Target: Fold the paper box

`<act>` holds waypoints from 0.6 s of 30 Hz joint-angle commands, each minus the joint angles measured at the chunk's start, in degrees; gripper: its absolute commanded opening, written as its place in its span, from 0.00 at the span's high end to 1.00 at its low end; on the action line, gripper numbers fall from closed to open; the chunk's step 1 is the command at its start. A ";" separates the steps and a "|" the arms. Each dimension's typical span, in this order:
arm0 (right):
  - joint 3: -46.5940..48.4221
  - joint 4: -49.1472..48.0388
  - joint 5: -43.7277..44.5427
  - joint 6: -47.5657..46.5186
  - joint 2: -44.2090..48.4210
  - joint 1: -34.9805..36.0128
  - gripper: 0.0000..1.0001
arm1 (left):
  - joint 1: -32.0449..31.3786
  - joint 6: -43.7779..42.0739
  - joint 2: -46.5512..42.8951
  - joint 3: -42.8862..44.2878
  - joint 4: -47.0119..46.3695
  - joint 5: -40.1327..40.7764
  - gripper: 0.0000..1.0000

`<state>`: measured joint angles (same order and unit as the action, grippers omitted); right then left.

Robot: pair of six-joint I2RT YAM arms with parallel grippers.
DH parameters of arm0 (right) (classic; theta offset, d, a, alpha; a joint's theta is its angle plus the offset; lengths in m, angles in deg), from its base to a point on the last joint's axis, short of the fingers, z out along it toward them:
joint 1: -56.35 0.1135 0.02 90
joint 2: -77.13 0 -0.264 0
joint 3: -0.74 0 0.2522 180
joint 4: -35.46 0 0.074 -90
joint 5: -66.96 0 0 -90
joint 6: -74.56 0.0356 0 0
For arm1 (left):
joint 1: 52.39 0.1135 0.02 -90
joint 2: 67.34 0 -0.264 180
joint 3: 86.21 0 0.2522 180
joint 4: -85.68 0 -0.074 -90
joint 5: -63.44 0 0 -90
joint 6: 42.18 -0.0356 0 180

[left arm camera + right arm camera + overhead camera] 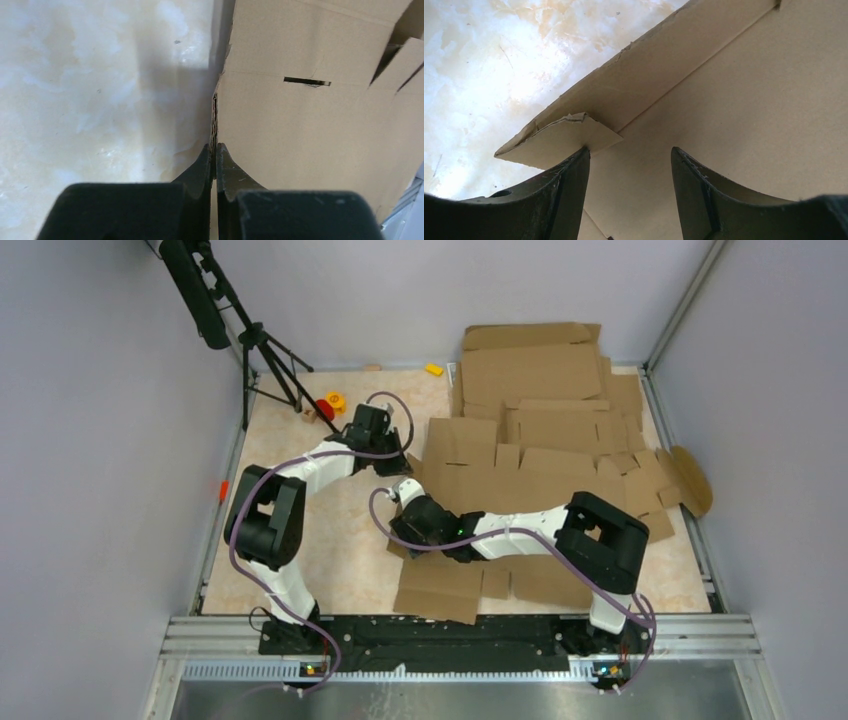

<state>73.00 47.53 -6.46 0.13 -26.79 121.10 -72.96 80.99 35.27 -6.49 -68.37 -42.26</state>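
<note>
Left hand (215,150) is pinched tight on the left edge of the paper box (300,130) mid-bench (330,540), right hand (629,165) hovers half open and empty at a flap (569,137), so I'd press that crease squarely.

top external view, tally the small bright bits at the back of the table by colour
yellow: 2 (yellow block, yellow piece)
red: 1 (red piece, right beside the yellow piece)
total: 3
</note>
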 commanded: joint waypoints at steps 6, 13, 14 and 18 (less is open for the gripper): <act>-5.54 -5.79 -4.28 2.59 6.16 -1.23 0.40 | -4.83 1.69 -2.28 4.26 10.44 17.13 1.00; -15.30 -11.78 -9.93 7.28 13.31 -4.47 0.40 | -8.24 7.70 -2.54 4.54 10.66 26.43 1.00; -16.63 -12.12 -11.12 7.87 15.22 -5.48 0.40 | -8.60 8.33 -2.40 5.28 11.26 27.19 0.99; -21.04 -11.17 -14.22 8.10 21.48 -9.29 0.36 | -9.67 8.41 -1.44 7.13 12.16 28.62 0.91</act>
<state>54.88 39.05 -16.43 6.36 -12.45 115.15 -81.99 87.04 34.79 -2.49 -56.96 -19.01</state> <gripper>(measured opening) 0.621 0.062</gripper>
